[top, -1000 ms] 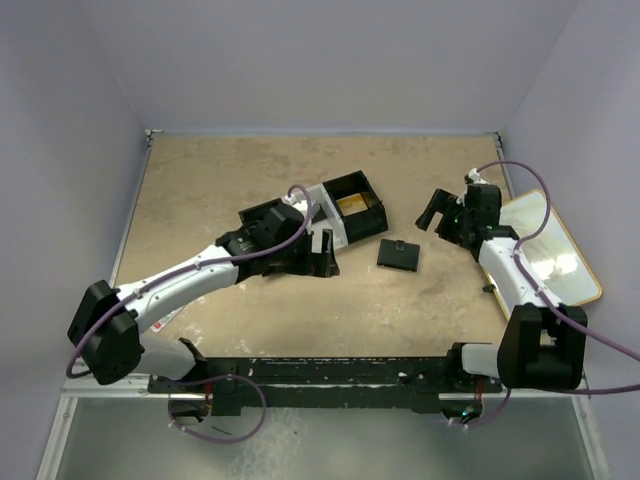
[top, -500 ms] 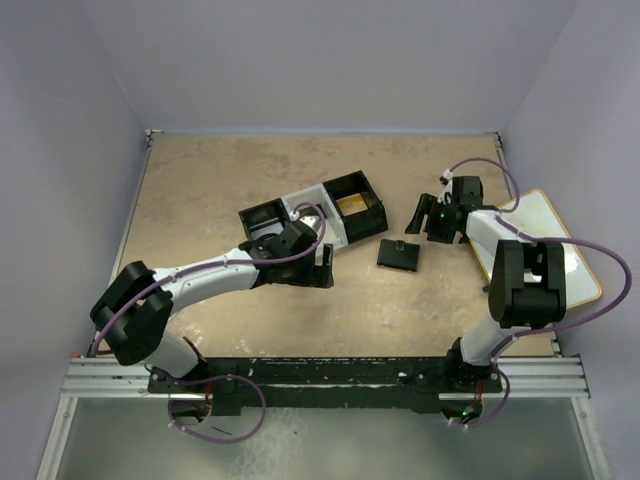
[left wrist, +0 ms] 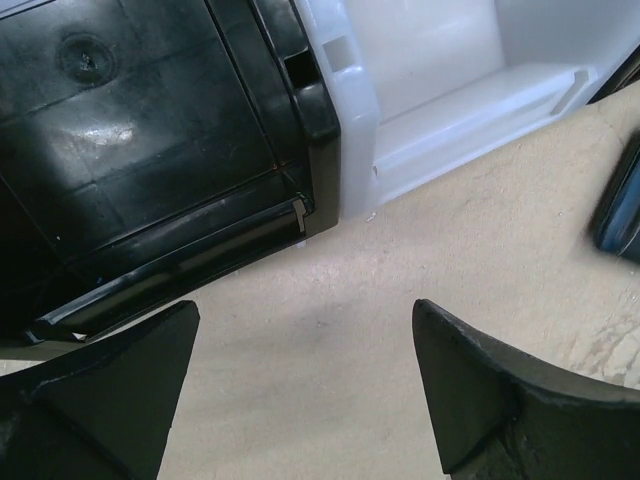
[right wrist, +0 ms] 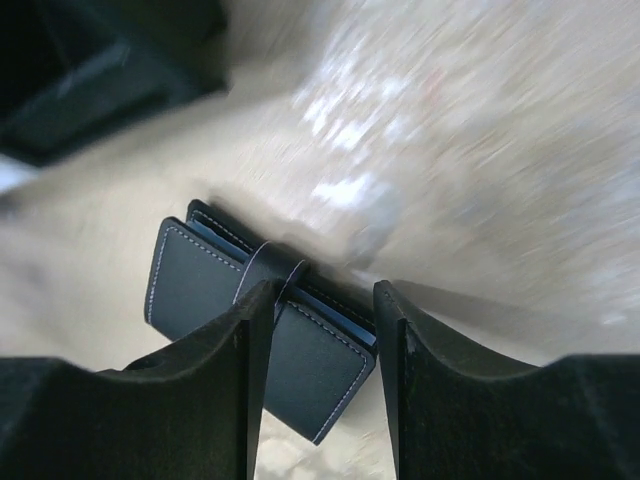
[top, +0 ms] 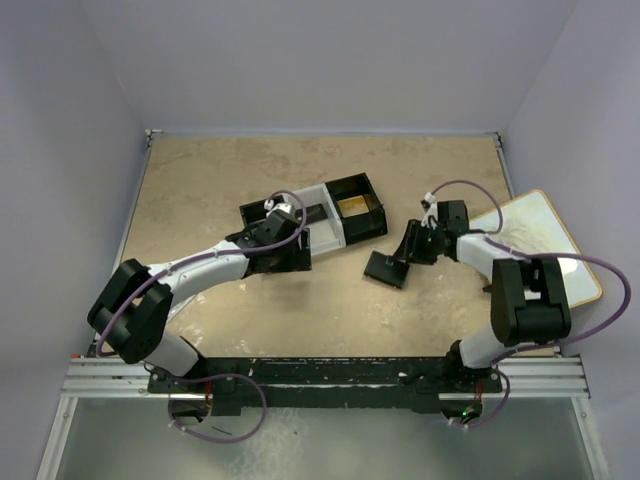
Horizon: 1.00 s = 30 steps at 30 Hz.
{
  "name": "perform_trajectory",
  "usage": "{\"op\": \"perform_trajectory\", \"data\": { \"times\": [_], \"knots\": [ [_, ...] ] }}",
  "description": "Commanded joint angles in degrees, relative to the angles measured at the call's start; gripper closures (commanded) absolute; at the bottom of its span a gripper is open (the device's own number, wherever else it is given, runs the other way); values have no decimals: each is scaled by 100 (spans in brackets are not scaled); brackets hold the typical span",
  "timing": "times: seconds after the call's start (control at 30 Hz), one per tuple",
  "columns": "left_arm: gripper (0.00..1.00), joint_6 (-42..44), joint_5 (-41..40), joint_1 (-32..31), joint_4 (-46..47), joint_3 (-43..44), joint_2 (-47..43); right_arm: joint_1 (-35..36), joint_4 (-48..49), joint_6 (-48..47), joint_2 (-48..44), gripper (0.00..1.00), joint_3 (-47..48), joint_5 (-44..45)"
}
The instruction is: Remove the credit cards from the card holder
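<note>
The card holder [right wrist: 250, 310], a closed black stitched wallet with a strap and a blue inner edge, lies on the tan table [top: 385, 268]. My right gripper [right wrist: 322, 300] [top: 403, 252] is low over it and open. The wallet's right end lies between the fingers, and the left finger [right wrist: 245, 340] rests against the strap. One gold credit card [top: 352, 205] lies in the tray's far black compartment. My left gripper [left wrist: 306, 310] [top: 292, 258] is open over bare table beside the tray's near black compartment [left wrist: 150, 150], holding nothing.
The black-and-white three-compartment tray [top: 322, 205] sits mid-table, with its white section [left wrist: 430, 80] ahead of the left gripper. A pale board with a tan rim [top: 545, 240] lies at the right edge. Lilac walls enclose the table.
The right gripper swung left and down onto the card holder and narrowed its jaws. The holder shifted left and nearer. The left gripper drew back left along the tray.
</note>
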Motion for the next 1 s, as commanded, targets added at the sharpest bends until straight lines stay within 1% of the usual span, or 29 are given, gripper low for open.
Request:
{"op": "perform_trajectory", "data": {
  "times": [0.0,0.03,0.13,0.27,0.37,0.47,0.53,0.63,0.73,0.87,0.97],
  "knots": [
    [15,201,-102,50,143,-29,13,683,232,623,-692,54,-693,-128],
    [15,218,-110,57,122,-19,26,862,306,820,-914,57,-865,-134],
    [15,221,-228,58,93,-35,72,1226,499,1260,-1398,59,-1345,-265],
    [15,189,-204,68,125,-34,65,1459,511,1472,-2049,56,-1847,-602],
    [11,182,38,64,162,-33,-77,1469,270,1530,-2490,52,-2047,-709],
    [8,131,331,-8,228,-76,-315,1470,292,1630,-2917,51,-2260,-986],
    [7,81,355,-142,195,-78,-499,1470,382,1713,-3168,52,-2411,-1263],
    [6,-83,322,-311,170,-140,-708,1470,626,1797,-3307,53,-2629,-1529],
    [6,-318,510,-374,247,-282,-792,1470,753,1802,-3216,57,-2704,-1621],
    [6,-701,852,-615,631,-586,-783,1470,995,1825,-3123,60,-2793,-1757],
    [8,-1045,939,-888,902,-722,-692,1465,1287,1941,-3102,59,-2952,-1914]
  ]
}}
